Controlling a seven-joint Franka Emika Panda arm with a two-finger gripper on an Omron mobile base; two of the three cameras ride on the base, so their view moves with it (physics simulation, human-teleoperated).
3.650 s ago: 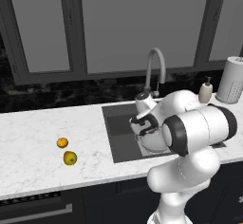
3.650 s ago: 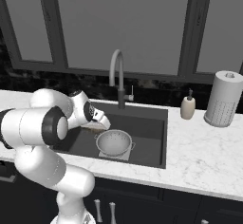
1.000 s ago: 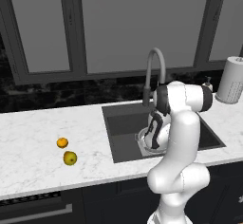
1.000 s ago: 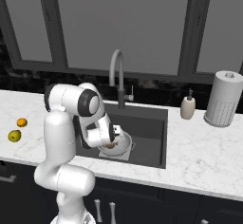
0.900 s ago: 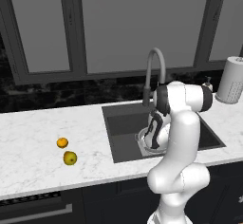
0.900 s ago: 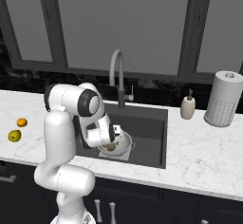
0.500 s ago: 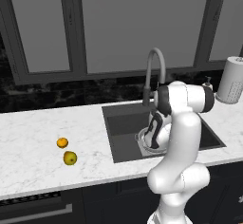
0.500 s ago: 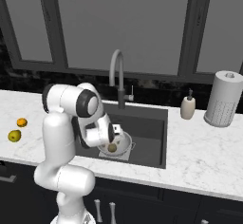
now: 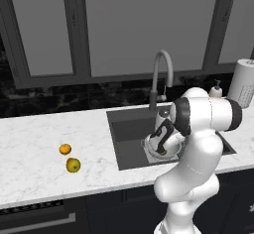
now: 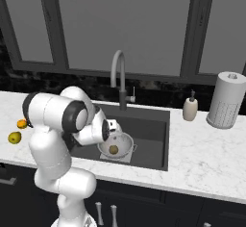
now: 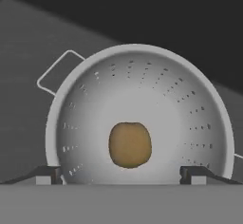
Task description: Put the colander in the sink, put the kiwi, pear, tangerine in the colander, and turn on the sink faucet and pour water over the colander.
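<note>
The silver colander (image 11: 182, 99) sits on the floor of the dark sink (image 10: 151, 127), below the gooseneck faucet (image 10: 118, 74). The brown kiwi (image 11: 130, 144) lies loose in the bottom of the colander, also seen as the kiwi (image 10: 113, 149) from the right. My gripper (image 11: 122, 174) hangs open just above the colander's near rim, one fingertip on each side and nothing between them. On the counter left of the sink lie the orange tangerine (image 9: 65, 149) and the yellow-green pear (image 9: 73, 165), close together and far from the gripper (image 9: 161, 138).
A white soap pump (image 10: 190, 108) and a paper towel roll (image 10: 225, 101) stand on the counter right of the sink. The white marble counter (image 9: 34, 171) runs along the front, and a dark backsplash and windows rise behind the faucet.
The jaws have spread wide and let go of the kiwi, which now rests in the colander. The hand has lifted slightly above the rim. The fruits on the counter have not moved.
</note>
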